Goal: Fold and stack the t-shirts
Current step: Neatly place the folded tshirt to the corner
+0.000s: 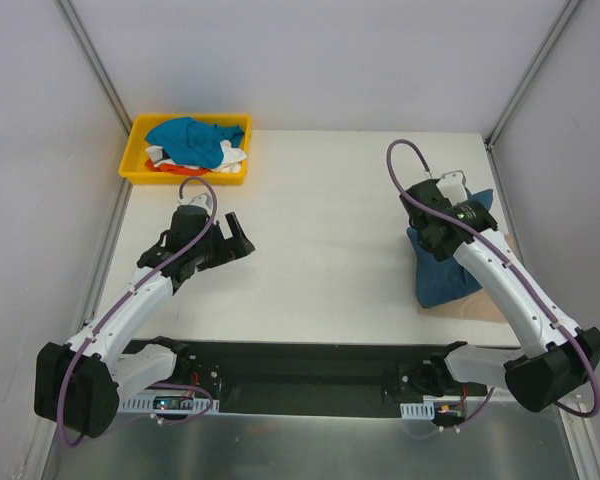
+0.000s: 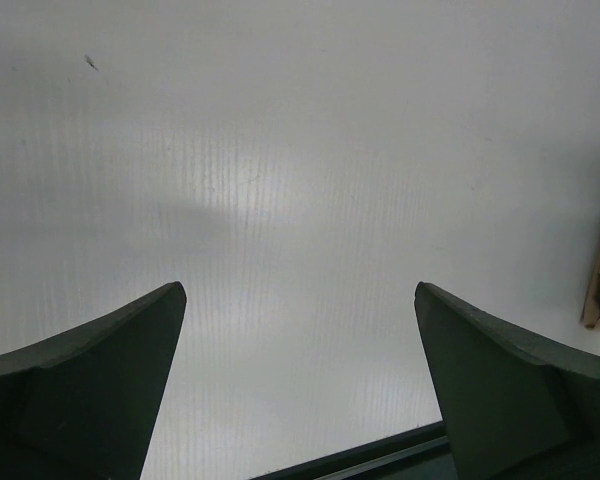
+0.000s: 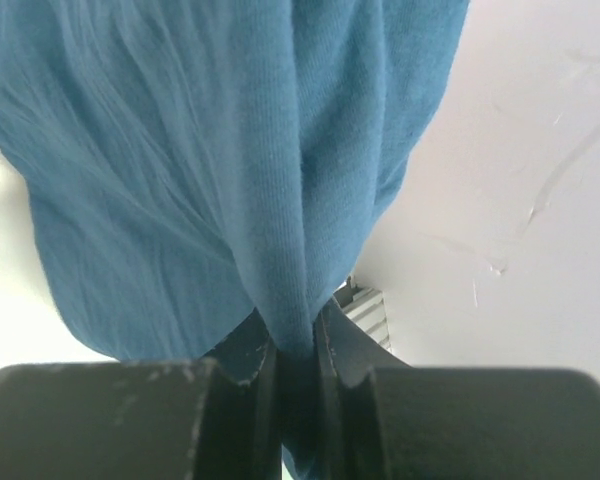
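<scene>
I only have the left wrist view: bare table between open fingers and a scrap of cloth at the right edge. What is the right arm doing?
Observer: The right end effector is shut on a fold of the dark teal t-shirt.
Operator: Where is that shirt?
Observer: At the right side of the table, lying over a tan t-shirt that peeks out beneath it.
Operator: Any shirts not folded yet?
Observer: Yes. The yellow tray at the far left corner holds a loose pile of shirts, blue, white and orange-red.
</scene>
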Available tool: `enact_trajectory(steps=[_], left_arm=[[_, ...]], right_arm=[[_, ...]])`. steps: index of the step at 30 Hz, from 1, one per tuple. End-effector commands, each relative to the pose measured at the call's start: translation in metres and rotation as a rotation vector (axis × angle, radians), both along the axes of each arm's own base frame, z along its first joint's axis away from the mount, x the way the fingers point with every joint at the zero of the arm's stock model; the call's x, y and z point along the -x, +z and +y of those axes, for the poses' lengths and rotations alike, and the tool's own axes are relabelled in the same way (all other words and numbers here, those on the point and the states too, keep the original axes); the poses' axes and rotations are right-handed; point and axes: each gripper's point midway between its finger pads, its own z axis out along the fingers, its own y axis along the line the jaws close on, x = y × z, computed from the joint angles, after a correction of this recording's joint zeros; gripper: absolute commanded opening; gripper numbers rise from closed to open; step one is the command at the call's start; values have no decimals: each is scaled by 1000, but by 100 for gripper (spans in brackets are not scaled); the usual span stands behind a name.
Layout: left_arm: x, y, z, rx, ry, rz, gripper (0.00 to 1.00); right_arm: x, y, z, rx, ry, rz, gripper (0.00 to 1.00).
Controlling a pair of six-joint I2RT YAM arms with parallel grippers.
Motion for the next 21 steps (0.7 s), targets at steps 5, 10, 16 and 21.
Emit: enact_trajectory(steps=[5, 10, 16, 21], left_arm=[[-5, 7, 3, 3, 11, -37, 99], [-5, 5, 1, 12, 1, -27, 99], [-3, 5, -1, 22, -8, -20, 99], [-3, 0, -1, 15, -5, -6, 99]], right_arm=[[-6, -25, -23, -23, -88, 18, 1], [-16, -29, -40, 42, -156, 47, 1], [-27, -49, -55, 82, -237, 108, 1], [-41, -73, -60, 44, -328, 120, 2]])
